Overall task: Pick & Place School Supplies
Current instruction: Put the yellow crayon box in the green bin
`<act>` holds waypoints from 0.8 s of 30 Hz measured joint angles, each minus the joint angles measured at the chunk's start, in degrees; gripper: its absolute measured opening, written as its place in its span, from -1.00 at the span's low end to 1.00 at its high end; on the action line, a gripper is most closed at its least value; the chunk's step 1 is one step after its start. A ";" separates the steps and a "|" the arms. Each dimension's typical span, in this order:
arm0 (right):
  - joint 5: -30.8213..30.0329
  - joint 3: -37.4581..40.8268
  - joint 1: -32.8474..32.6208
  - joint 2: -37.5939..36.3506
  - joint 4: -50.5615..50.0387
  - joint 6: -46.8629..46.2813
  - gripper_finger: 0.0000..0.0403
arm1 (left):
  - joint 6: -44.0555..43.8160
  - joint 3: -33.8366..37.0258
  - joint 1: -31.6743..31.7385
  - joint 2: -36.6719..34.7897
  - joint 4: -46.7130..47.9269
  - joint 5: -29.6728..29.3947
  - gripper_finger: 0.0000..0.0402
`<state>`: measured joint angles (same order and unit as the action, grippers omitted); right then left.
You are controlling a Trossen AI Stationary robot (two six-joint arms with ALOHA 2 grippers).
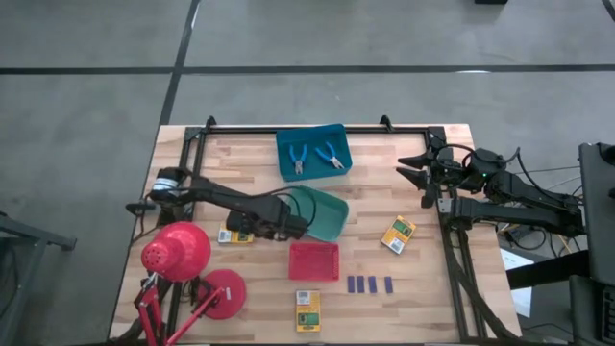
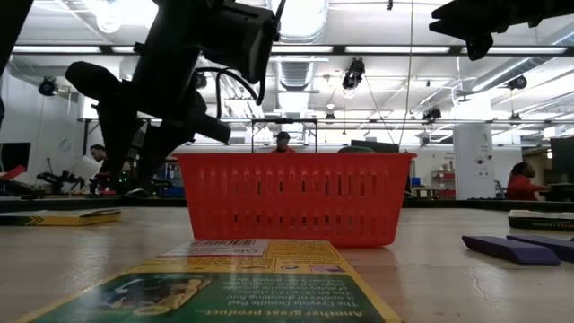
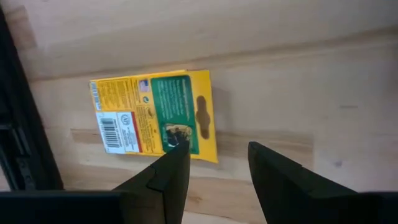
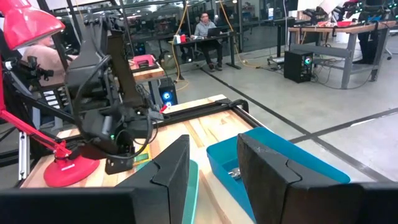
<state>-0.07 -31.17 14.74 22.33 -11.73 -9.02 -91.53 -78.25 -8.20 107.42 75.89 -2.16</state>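
Fingers (image 3: 214, 171) of the left arm gape empty above a yellow-and-green box (image 3: 155, 115), partly hiding its edge.

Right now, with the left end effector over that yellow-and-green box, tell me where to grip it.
Come straight down on the yellow-and-green box, which lies flat on the table. Close the left end effector across its two long edges, the narrower span, near the middle; the fingers must open wider first.
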 joint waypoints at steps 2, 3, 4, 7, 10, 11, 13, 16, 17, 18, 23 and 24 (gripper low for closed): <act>0.00 -0.01 0.00 0.00 0.00 0.00 -0.37 | -0.68 0.48 -0.58 0.00 -0.36 -0.24 -0.17; 0.00 -0.01 0.01 0.00 0.00 0.01 -0.37 | -1.26 0.93 -0.82 0.00 -0.31 -0.30 -0.17; 0.00 -0.01 0.02 0.00 0.00 0.00 -0.37 | -1.69 1.47 -1.09 0.00 -0.28 -0.34 -0.17; 0.00 -0.01 0.01 -0.01 0.00 0.01 -0.37 | -2.03 2.96 -1.41 0.00 -1.83 -0.36 -0.17; -0.01 -0.01 0.02 0.00 0.00 0.00 -0.37 | -2.03 3.53 -1.43 0.02 -2.92 -0.36 -0.17; 0.01 -0.01 0.00 -0.02 0.00 0.00 -0.37 | -1.96 3.56 -1.41 0.02 -3.18 -0.39 -0.17; -0.01 0.00 0.01 0.00 0.00 0.01 -0.37 | -1.62 3.64 -1.41 0.02 -3.76 -0.42 -0.17; 0.00 -0.01 0.00 -0.02 0.00 0.00 -0.37 | -1.64 4.76 -1.41 0.02 -4.53 -0.45 -0.17; 0.01 -0.01 0.00 0.00 0.00 0.00 -0.37 | -1.64 5.42 -1.41 0.02 -5.11 -0.43 -0.17; 0.01 -0.01 0.00 0.00 0.00 0.00 -0.37 | -1.64 6.09 -1.41 0.02 -5.91 -0.41 -0.17; 0.01 -0.01 0.00 -0.01 0.00 0.00 -0.37 | -1.22 8.98 -1.40 0.07 -10.31 0.71 -0.17; 0.00 -0.01 0.01 0.00 0.00 0.00 -0.37 | -0.90 9.21 -1.34 0.07 -10.85 0.72 -0.17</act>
<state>-0.06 -31.18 14.75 22.33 -11.73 -9.02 -92.43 -69.04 -9.54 107.48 65.04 -1.44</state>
